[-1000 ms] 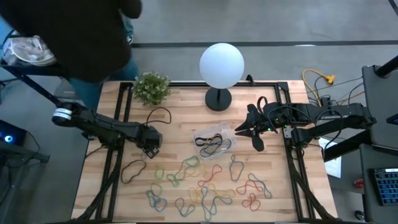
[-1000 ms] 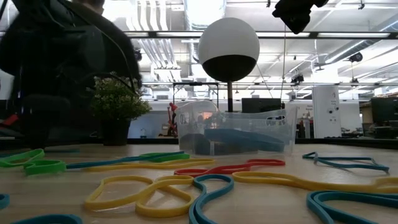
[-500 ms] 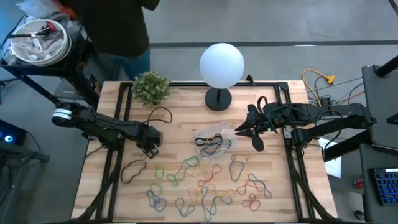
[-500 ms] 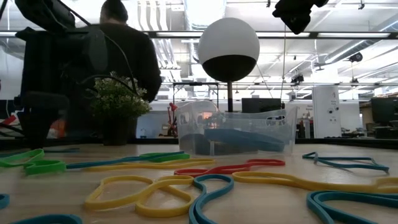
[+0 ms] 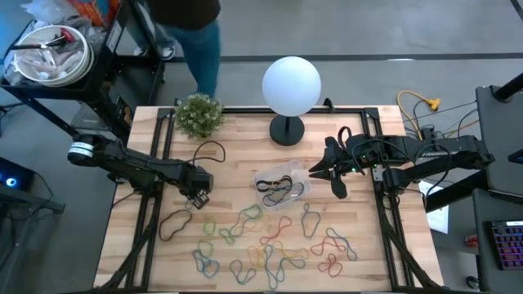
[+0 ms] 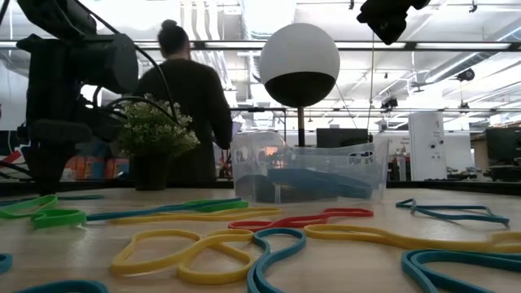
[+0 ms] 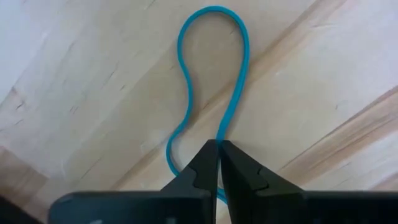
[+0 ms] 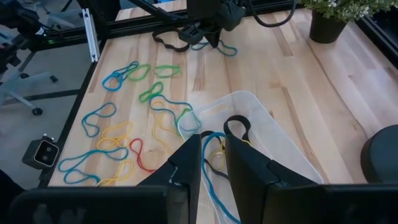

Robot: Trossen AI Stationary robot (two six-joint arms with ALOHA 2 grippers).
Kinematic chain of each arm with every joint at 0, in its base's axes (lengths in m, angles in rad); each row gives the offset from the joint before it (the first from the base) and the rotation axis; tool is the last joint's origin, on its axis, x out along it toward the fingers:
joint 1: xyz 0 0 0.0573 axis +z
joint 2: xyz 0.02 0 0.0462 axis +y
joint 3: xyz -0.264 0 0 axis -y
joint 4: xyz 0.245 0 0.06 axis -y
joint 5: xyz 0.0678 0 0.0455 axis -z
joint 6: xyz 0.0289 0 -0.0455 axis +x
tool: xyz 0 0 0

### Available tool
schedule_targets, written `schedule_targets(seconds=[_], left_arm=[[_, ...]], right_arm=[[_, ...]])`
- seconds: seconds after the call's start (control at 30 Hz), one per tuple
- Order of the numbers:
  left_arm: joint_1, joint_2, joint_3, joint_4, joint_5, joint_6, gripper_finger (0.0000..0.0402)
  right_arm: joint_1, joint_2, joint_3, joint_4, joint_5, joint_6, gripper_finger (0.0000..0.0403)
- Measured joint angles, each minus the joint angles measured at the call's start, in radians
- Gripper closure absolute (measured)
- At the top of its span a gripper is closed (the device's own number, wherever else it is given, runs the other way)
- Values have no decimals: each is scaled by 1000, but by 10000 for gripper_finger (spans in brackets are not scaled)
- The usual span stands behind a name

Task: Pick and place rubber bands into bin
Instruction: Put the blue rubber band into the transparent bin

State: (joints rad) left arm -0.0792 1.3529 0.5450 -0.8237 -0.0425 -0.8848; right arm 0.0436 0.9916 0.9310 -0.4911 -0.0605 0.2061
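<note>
Many coloured rubber bands (image 5: 261,245) lie spread over the wooden table's near half. The clear bin (image 5: 282,186) stands at mid-table with several bands inside; it also shows in the low view (image 6: 309,171) and the right wrist view (image 8: 261,118). My left gripper (image 5: 196,196) points down at the table's left, shut on a blue rubber band (image 7: 211,68). My right gripper (image 8: 211,155) hangs above the bin's right side, fingers slightly apart, with nothing between them. My left gripper pinches one strand of the blue band (image 7: 220,134), where the loop narrows, between its two fingertips. The fingers come from above, pointing down. The rest of the loop (image 7: 214,12) lies flat and slack on the table; the other strand (image 7: 171,155) passes beside the fingers.
A white globe lamp (image 5: 291,86) and a potted plant (image 5: 198,114) stand along the far edge. A black band lies at the left (image 5: 174,224). A person (image 6: 187,98) stands beyond the far edge. A yellow cable (image 5: 417,106) lies off the table's right.
Both arms have kept their places. The person beyond the table's far left corner has walked toward the right.
</note>
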Motion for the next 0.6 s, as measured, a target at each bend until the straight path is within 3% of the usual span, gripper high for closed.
schedule_targets(seconds=[0.6], left_arm=[[1, 1, 207, -34, -57, 12, 401]], right_arm=[[0, 0, 0, -2, 0, -4, 335]])
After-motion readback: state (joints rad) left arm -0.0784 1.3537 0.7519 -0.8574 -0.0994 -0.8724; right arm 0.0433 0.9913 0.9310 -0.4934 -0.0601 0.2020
